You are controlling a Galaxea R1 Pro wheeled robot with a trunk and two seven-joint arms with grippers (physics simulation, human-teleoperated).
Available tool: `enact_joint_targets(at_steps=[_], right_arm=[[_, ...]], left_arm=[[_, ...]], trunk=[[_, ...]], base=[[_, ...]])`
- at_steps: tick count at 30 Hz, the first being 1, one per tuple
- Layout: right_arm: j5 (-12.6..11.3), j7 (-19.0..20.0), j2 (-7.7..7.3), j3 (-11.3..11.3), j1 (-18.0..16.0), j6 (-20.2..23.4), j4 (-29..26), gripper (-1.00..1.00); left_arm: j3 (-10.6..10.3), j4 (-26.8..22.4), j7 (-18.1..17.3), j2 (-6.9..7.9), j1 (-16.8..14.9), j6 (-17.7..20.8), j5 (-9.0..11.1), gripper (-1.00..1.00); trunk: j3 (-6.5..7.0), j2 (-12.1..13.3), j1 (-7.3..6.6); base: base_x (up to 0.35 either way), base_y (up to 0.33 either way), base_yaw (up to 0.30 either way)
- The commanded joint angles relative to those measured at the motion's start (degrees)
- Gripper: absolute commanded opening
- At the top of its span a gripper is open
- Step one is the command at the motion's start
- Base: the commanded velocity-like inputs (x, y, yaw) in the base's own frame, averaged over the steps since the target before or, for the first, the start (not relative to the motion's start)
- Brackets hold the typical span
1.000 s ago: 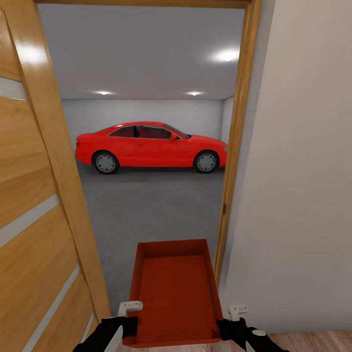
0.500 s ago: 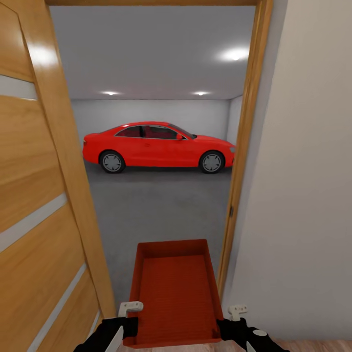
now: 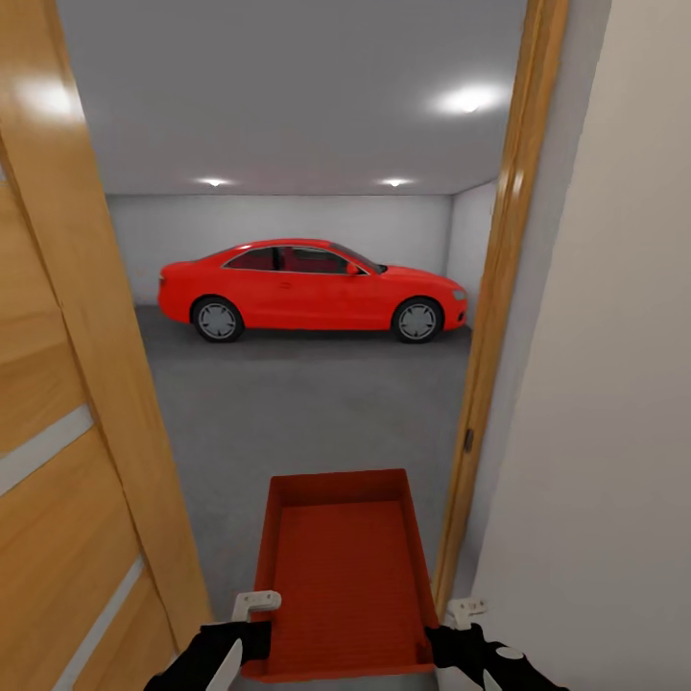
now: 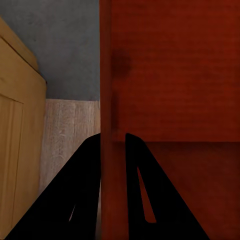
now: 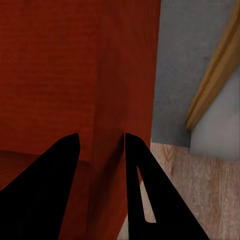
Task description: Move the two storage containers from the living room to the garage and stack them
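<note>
I hold one red-orange open-top storage container (image 3: 341, 566) level in front of me, its long side pointing through a doorway into the garage. My left gripper (image 3: 251, 624) is shut on its near left wall and my right gripper (image 3: 453, 629) on its near right wall. In the left wrist view the gripper (image 4: 112, 136) straddles the container's thin wall (image 4: 106, 90). The right gripper (image 5: 101, 136) likewise pinches the container (image 5: 75, 65). The garage's dark grey concrete floor (image 3: 307, 403) lies just ahead, and light wood planks (image 4: 70, 130) are under the arms.
An open wooden door (image 3: 67, 432) stands close on the left. The wooden door frame (image 3: 494, 317) and a pale wall (image 3: 614, 384) are close on the right. A red car (image 3: 307, 291) is parked across the far end of the garage.
The view has advanced towards the doorway: door and frame have spread outward and more of the garage floor shows. The container and both grippers keep the same place in the picture.
</note>
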Motion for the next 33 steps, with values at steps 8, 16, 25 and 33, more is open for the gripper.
enact_joint_targets(at_steps=[8,16,25,33], right_arm=[[-0.2,1.4,1.06,2.4,0.1,-0.3,0.2,-1.00],[-0.2,1.1,1.06,2.4,0.1,-0.3,0.2,-1.00],[-0.2,1.0,1.06,2.4,0.0,-0.3,0.2,-1.00],[-0.2,1.0,1.06,2.4,0.1,-0.3,0.2,-1.00]], left_arm=[[0.5,-0.6,1.8,0.08,-0.1,-0.7,-1.5,-1.00],[0.5,-0.6,1.8,-0.07,-0.1,-0.7,-1.5,-1.00],[0.5,-0.6,1.8,-0.15,-0.1,-0.7,-1.5,-1.00],[0.5,-0.6,1.8,-0.08,-0.1,-0.7,-1.5,-1.00]], trunk=[[-0.05,-0.1,0.04],[-0.05,-0.1,0.04],[-0.05,-0.1,0.04],[-0.05,-0.1,0.04]], base=[[0.070,0.073,0.000],[0.017,0.037,0.000],[0.024,0.008,0.000],[0.280,0.028,0.000]])
